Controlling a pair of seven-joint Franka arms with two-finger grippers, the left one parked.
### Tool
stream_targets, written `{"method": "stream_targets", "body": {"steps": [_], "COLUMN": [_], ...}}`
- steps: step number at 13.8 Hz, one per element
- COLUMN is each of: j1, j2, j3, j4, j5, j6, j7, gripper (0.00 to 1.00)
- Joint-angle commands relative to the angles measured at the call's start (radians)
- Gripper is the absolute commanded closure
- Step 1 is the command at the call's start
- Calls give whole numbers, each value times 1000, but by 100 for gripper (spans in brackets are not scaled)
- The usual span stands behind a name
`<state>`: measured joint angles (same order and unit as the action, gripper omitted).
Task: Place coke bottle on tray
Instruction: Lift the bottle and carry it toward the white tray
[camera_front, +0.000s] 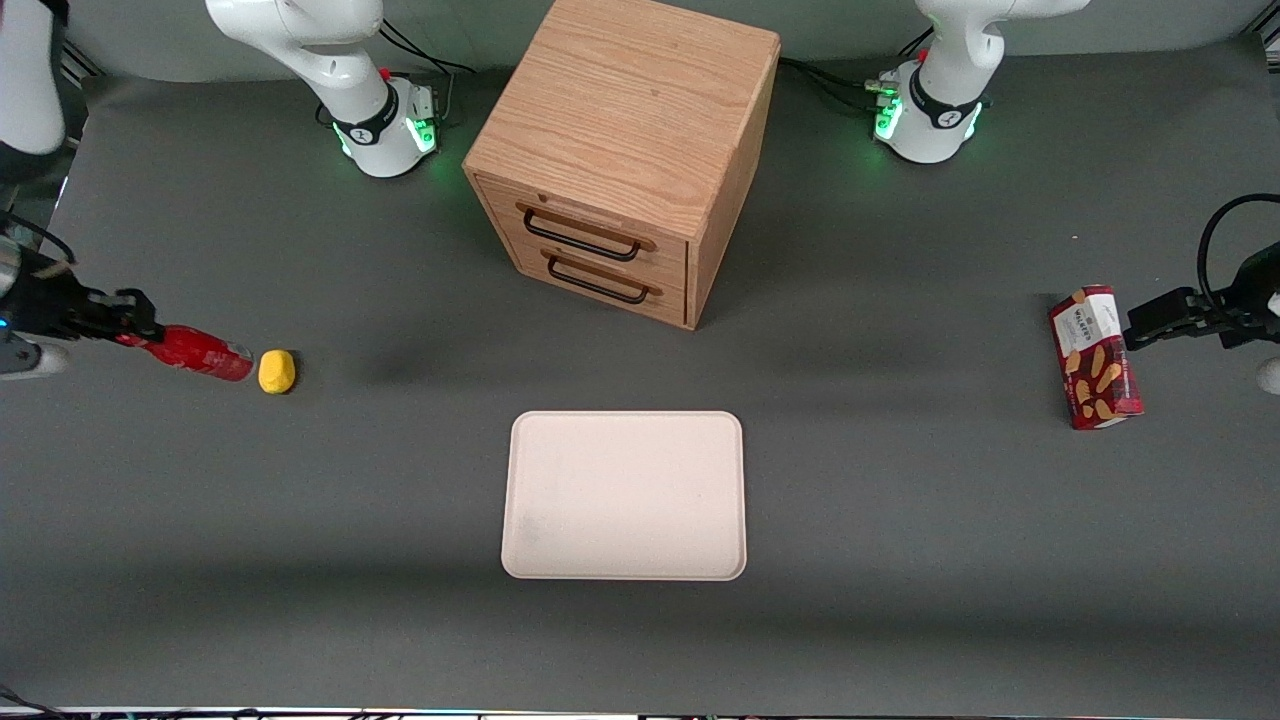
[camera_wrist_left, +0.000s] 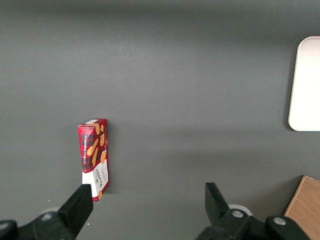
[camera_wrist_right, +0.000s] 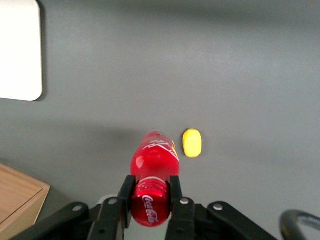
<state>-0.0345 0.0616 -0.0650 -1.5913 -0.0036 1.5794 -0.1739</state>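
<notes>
On the tabletop (camera_front: 900, 600) stood one wooden cabinet (camera_front: 625, 150); around it lay one coke bottle (camera_front: 195, 352), one tray (camera_front: 625, 495), one yellow lump (camera_front: 277, 371), one biscuit box (camera_front: 1096, 357); one pincer (camera_front: 135, 318) held the bottle.

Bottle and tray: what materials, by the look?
Bottle, held in the shut gripper at the working arm's end of the table: probably glossy plastic, given its highlights. Tray: matte, pale beige, no glare; plastic or pulp, unclear.

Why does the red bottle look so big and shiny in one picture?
In the right wrist view the bottle sits close to the camera, clamped in the gripper, with bright glare on top; in the front view it looks small, and soft shadows fall beside the drawer cabinet.
</notes>
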Motion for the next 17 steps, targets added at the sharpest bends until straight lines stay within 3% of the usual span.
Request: {"method": "stream_targets", "body": {"steps": [1, 6, 14, 17], "j1": [7, 25, 289, 360], "j2": [15, 24, 219, 306], "j3": [-6, 2, -3, 1], "j4": [132, 226, 448, 546], "j5": [-24, -27, -18, 37], "j6": [-116, -196, -196, -197], "j7": [-18, -7, 241, 402], "gripper": [100, 100, 100, 100]}}
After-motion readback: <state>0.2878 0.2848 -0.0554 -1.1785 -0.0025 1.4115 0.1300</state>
